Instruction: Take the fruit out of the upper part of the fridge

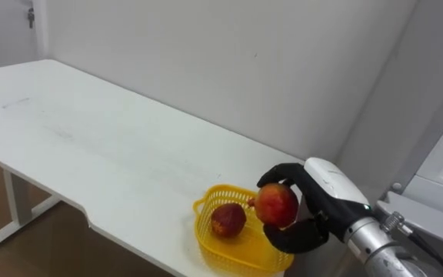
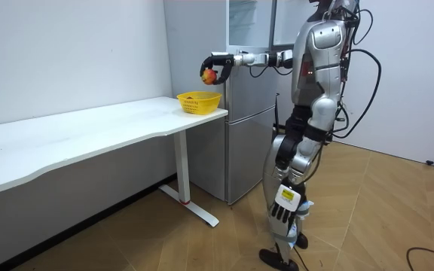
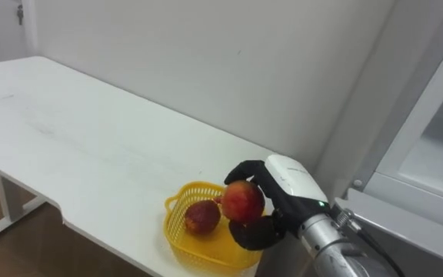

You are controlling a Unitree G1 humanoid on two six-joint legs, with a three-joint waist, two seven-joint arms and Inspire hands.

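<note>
A round red pomegranate (image 1: pixel 276 205) with a yellowish patch is off the bench (image 1: pixel 91 146), clasped in the right hand (image 1: pixel 318 201), whose dark fingers curl over its top and under it. It hangs above the near rim of a yellow mesh basket (image 1: pixel 199 208) at the bench's end, where a second, darker red fruit (image 1: pixel 228 220) lies.

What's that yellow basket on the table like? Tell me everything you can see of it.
The yellow basket looks like plastic, with latticed walls and a small tab on its rim. It sits upright on the white table, at the end by the fridge, holding one reddish fruit. The right hand holds a second fruit above it.
</note>
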